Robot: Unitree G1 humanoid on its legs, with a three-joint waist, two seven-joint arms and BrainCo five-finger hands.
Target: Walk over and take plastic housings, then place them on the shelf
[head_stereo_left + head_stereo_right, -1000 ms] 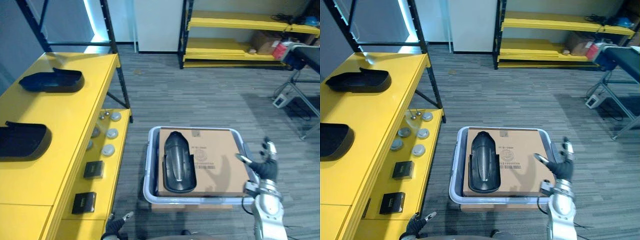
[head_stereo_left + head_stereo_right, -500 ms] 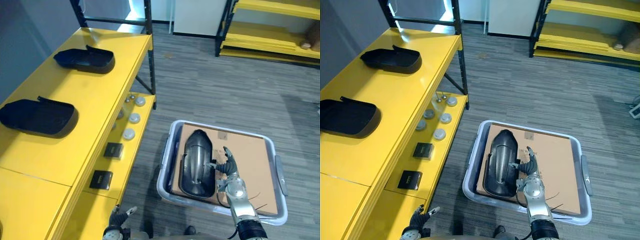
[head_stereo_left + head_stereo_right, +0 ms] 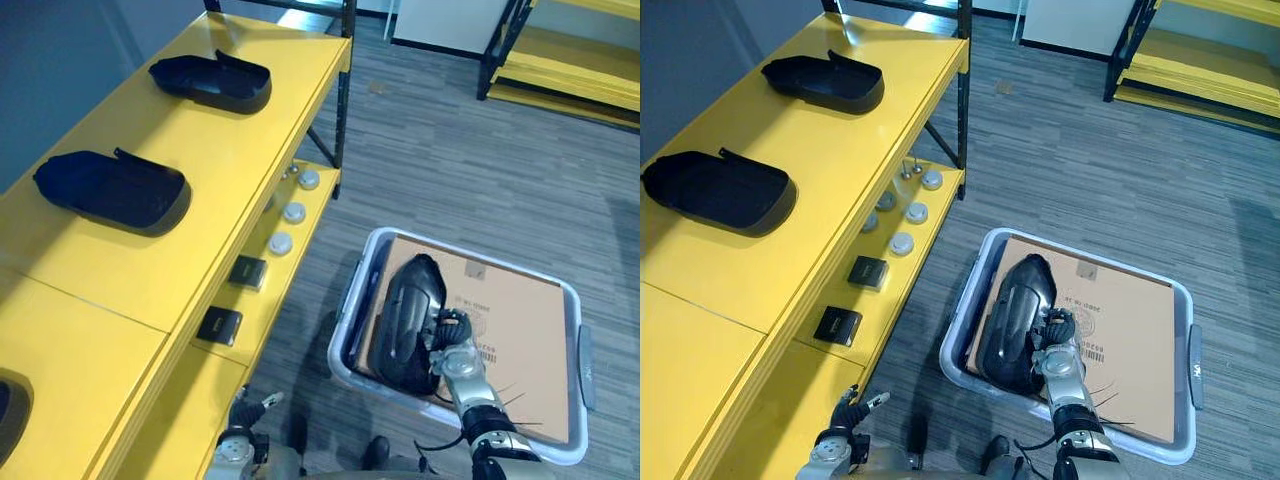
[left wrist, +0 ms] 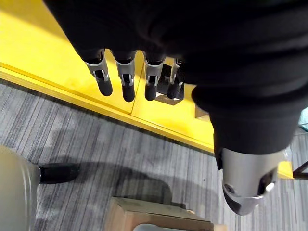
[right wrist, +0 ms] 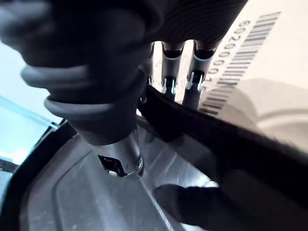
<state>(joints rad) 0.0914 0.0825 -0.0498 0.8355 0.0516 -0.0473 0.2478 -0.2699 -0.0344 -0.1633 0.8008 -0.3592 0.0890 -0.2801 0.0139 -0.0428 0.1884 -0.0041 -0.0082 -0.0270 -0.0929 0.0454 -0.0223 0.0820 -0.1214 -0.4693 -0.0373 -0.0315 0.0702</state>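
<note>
Fingers [image 5: 169, 67] of the right hand [image 3: 447, 338] hook over the long edge of the housing [image 3: 405, 320], with the thumb [image 5: 118, 144] pressed on its other face, pinching the rim. The housing lies in the bin [image 3: 1193, 352] on cardboard [image 3: 520, 330], along the bin's shelf-side wall, long axis running from near wall to far. The left hand [image 3: 240, 425] hangs outside the bin, toward the shelf [image 3: 230, 150], fingers straight and empty. The lift looks to be the right hand's job.

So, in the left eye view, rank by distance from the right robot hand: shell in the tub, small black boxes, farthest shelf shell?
1. Shell in the tub, gripped by the right robot hand.
2. Small black boxes, lower shelf, leftward.
3. Farthest shell, top shelf, far end.
</note>
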